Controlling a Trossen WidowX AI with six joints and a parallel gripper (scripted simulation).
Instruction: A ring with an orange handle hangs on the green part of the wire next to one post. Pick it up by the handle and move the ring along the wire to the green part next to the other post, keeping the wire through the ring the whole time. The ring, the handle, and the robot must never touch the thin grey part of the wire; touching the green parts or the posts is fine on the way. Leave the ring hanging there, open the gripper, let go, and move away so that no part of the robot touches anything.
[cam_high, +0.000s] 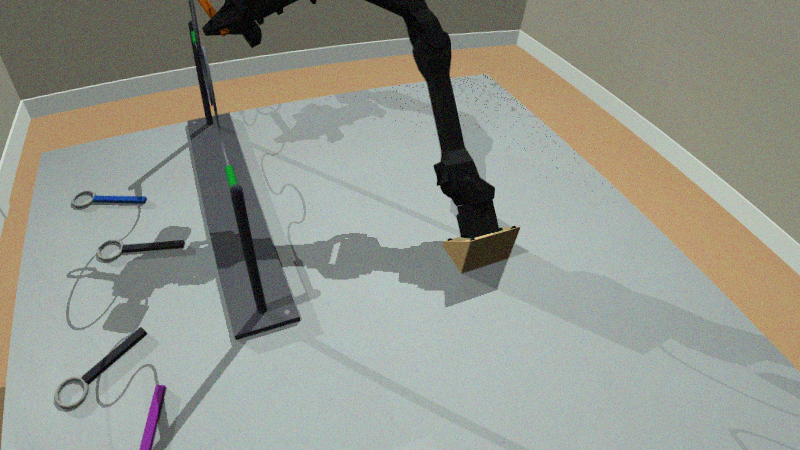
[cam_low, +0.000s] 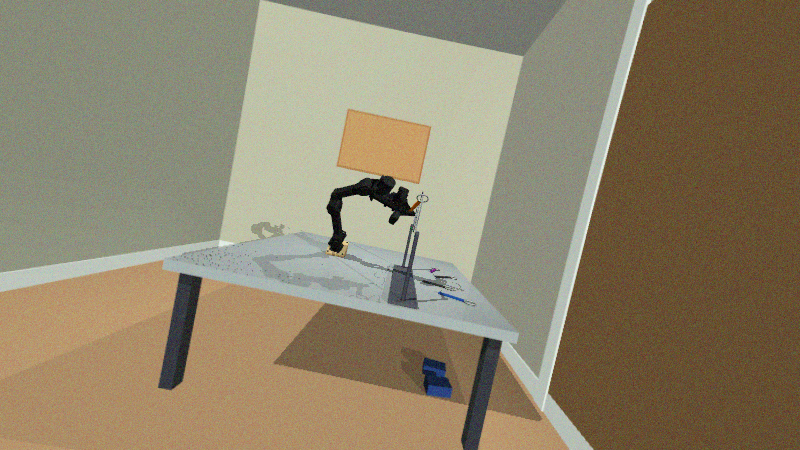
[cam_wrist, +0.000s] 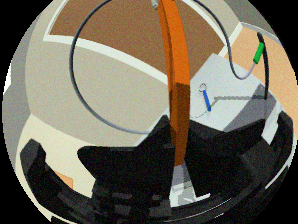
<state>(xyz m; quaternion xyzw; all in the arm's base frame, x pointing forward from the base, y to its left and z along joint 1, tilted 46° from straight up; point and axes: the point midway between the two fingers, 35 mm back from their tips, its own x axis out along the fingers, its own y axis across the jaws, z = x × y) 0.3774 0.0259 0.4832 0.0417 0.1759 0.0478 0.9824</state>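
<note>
My gripper (cam_high: 215, 26) (cam_low: 412, 211) (cam_wrist: 169, 119) is shut on the orange handle (cam_high: 206, 7) (cam_low: 415, 206) (cam_wrist: 175, 60), high above the table. The handle slants up from the fingers. The ring (cam_low: 427, 198) is small in the exterior view, around the upper wire; whether they touch is too small to tell. The ring is beyond the top edge in the top view. The grey wire (cam_wrist: 72, 65) bends in wide curves. One green part (cam_high: 231, 175) tops the near post (cam_high: 248, 251); the other green part (cam_high: 193, 36) is by the far post (cam_high: 202, 78).
The posts stand on a dark base (cam_high: 276, 291). Beyond it lie a blue-handled ring tool (cam_high: 120, 199), two black-handled ones (cam_high: 152, 246) (cam_high: 114, 355) and a purple handle (cam_high: 152, 416). The wire curves wide above the fingers in the wrist view.
</note>
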